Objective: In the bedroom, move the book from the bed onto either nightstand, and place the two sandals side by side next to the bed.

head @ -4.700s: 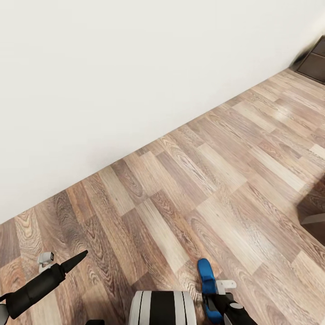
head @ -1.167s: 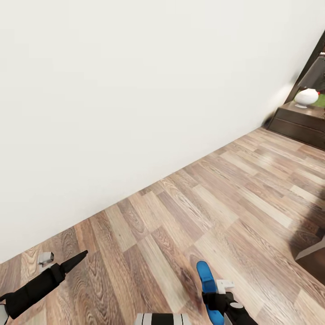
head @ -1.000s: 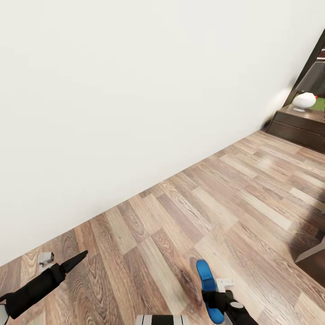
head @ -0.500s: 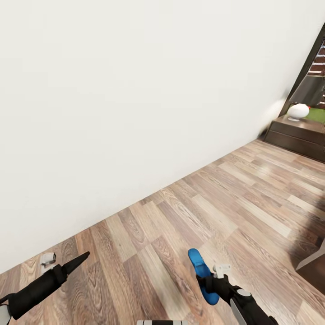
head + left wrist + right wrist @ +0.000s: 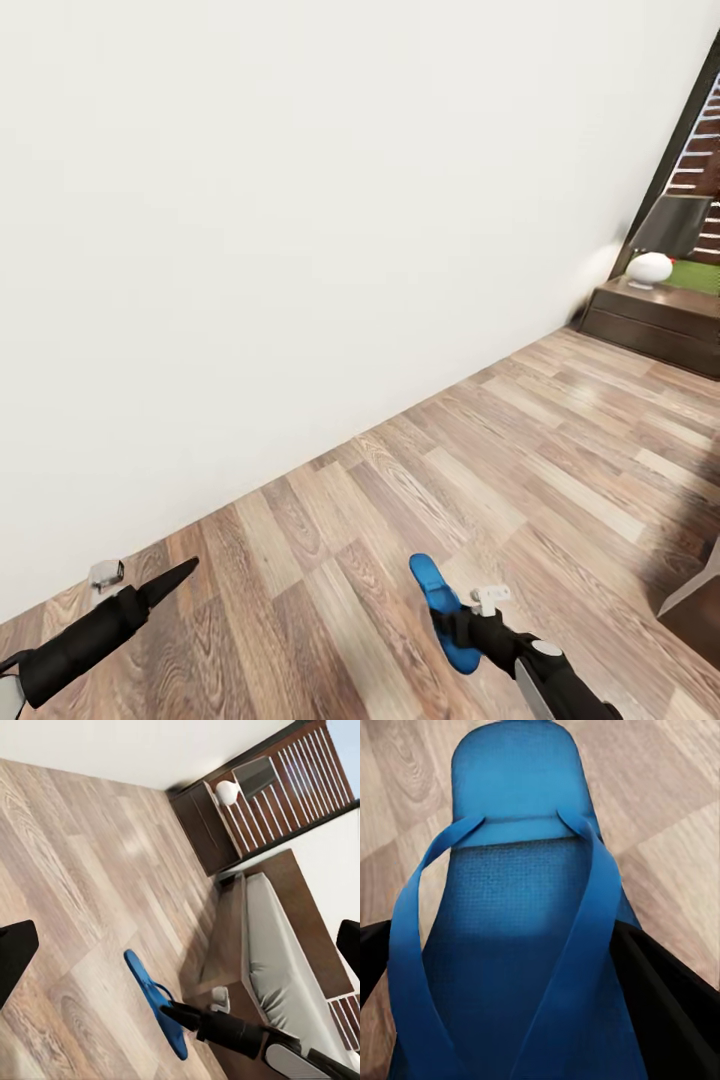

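Observation:
One blue sandal [image 5: 432,590] hangs just above the wood floor with my right gripper [image 5: 462,628] shut on its rear part. In the right wrist view the sandal [image 5: 517,870] lies strap-side up between two black fingers [image 5: 660,982]. The left wrist view takes in that sandal [image 5: 150,994], the right gripper [image 5: 184,1016] and the bed [image 5: 281,960] with its grey mattress close beside them. My left gripper [image 5: 165,580] is open and holds nothing, low over the floor at the left. A dark nightstand [image 5: 650,325] stands by the window at the far right. The book is out of view.
A white wall [image 5: 300,200] runs diagonally close ahead. A white round lamp [image 5: 650,268] sits on the nightstand. A corner of the bed [image 5: 700,590] juts in at the right edge. Open plank floor [image 5: 520,450] stretches between wall and bed.
The head view has swung upward, so more wall and window show. My right arm has reached forward and left, carrying the sandal with it. The left arm has stayed put.

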Tool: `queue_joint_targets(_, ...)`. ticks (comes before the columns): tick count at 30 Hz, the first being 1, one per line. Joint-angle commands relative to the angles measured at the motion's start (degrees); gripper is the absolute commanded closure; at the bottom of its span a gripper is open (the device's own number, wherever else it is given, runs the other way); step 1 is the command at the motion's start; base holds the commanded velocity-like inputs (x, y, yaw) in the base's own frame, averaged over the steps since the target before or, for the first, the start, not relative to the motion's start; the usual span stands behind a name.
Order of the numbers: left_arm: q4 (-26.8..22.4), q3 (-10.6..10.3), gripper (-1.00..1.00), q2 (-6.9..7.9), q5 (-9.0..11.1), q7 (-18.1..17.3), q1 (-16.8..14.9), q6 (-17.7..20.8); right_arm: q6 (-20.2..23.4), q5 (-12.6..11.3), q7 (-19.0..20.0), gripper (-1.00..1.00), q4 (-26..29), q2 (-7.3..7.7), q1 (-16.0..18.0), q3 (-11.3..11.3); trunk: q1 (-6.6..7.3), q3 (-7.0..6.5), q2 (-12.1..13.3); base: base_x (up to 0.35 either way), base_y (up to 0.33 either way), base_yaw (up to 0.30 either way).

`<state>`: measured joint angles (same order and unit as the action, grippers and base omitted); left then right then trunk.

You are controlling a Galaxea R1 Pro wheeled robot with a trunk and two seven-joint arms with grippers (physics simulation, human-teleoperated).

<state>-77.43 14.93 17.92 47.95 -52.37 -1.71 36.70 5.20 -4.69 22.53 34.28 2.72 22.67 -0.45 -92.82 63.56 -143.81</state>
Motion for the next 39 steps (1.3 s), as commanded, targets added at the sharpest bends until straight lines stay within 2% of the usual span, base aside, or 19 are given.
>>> queue_joint_targets(1,0.0,0.0,-1.00,0.01,0.3,0.0,0.0,0.4,1.6,-1.7,2.4,1.00,0.1,0.76,0.0,-0.1,0.03,-0.18,0.0,0.000,0.000,0.000)
queue_joint_targets(2,0.0,0.0,-1.00,0.01,0.3,0.0,0.0,0.4,4.1,-3.4,6.1,1.00,0.1,2.28,0.0,0.0,0.06,-0.40,0.0,0.000,0.000,0.000)
queue_joint_targets(4,0.0,-0.1,-1.00,0.01,0.3,0.0,0.0,0.4,5.7,-4.3,8.5,1.00,0.1,3.06,0.0,0.0,0.11,-0.84,0.0,0.000,0.000,0.000)
queue_joint_targets(5,12.6,-1.8,-1.00,-0.03,-5.7,0.0,0.0,-3.1,9.3,-9.0,16.5,1.00,0.1,9.59,0.0,-0.1,0.14,-1.07,0.1,0.000,0.000,0.000)
queue_joint_targets(7,17.1,-2.0,-1.00,-0.24,-8.1,-0.1,0.0,-7.7,11.2,-11.3,18.9,1.00,0.0,11.73,0.0,0.0,0.19,-1.51,0.1,0.000,0.000,0.000)
queue_joint_targets(9,19.4,-2.0,-1.00,-0.58,-9.2,-0.1,0.0,-11.0,12.1,-12.4,20.5,1.00,-0.3,13.31,0.0,0.0,0.24,-1.95,0.1,0.000,0.000,0.000)
queue_joint_targets(10,20.3,-2.1,-1.00,-0.89,-9.7,-0.1,0.0,-12.5,12.4,-12.8,22.0,1.00,-0.6,14.79,0.0,0.0,0.27,-2.17,0.1,0.000,0.000,0.000)
queue_joint_targets(12,20.9,-2.2,-1.00,-1.31,-10.4,-0.1,0.0,-13.2,12.6,-13.1,24.4,1.00,-0.8,16.53,0.0,0.1,0.32,-2.62,0.1,0.000,0.000,0.000)
queue_joint_targets(13,20.9,-2.2,-1.00,-1.41,-10.6,-0.1,0.0,-13.3,12.6,-13.1,24.9,1.00,-0.8,16.84,0.0,0.1,0.34,-2.84,0.2,0.000,0.000,0.000)
queue_joint_targets(14,21.1,-2.3,-1.00,-1.68,-12.3,-0.1,0.0,-13.5,12.6,-13.1,27.5,1.00,-0.9,17.92,0.0,0.2,0.37,-3.06,0.2,0.000,0.000,0.000)
queue_joint_targets(17,21.2,-2.7,-1.00,-2.73,-15.4,-0.1,0.0,-13.6,12.6,-13.1,31.7,1.00,-2.0,18.63,0.0,0.3,0.45,-3.72,0.2,0.000,0.000,0.000)
queue_joint_targets(20,21.2,-2.9,-1.00,-3.45,-17.1,-0.1,0.0,-13.6,12.6,-13.1,33.2,1.00,-4.7,18.76,-0.1,0.3,0.52,-4.39,0.3,0.000,0.000,0.000)
queue_joint_targets(23,21.2,-3.1,-1.00,-4.06,-18.8,-0.1,0.0,-13.7,12.3,-13.1,33.9,1.00,-10.0,18.81,-0.1,0.3,0.52,-4.39,0.3,0.000,0.000,0.000)
queue_joint_targets(27,22.1,-3.1,-1.00,-4.19,-19.2,-0.1,0.0,-13.7,11.8,-13.1,33.9,1.00,-15.2,18.82,-0.2,0.4,0.52,-4.39,0.3,0.000,0.000,0.000)
queue_joint_targets(30,22.7,-3.3,-1.00,-4.25,-19.3,-0.1,0.0,-13.8,11.5,-13.1,34.0,1.00,-19.4,18.82,-0.3,0.4,0.60,-5.05,0.3,0.000,0.000,0.000)
queue_joint_targets(32,22.9,-4.4,-1.00,-4.56,-19.4,0.0,0.0,-14.4,9.5,-13.1,34.0,1.00,-23.5,18.82,-0.4,0.4,0.65,-5.50,0.3,0.000,0.000,0.000)
queue_joint_targets(35,24.0,-5.9,-1.00,-4.94,-19.3,0.2,0.0,-15.8,5.7,-13.1,34.0,1.00,-25.3,18.82,-0.4,0.4,0.73,-6.16,0.4,0.000,0.000,0.000)
queue_joint_targets(39,25.3,-6.4,-1.00,-5.32,-19.4,0.5,0.0,-16.6,3.5,-13.1,33.7,1.00,-25.8,18.77,-0.4,0.4,0.83,-7.05,0.4,0.000,0.000,0.000)
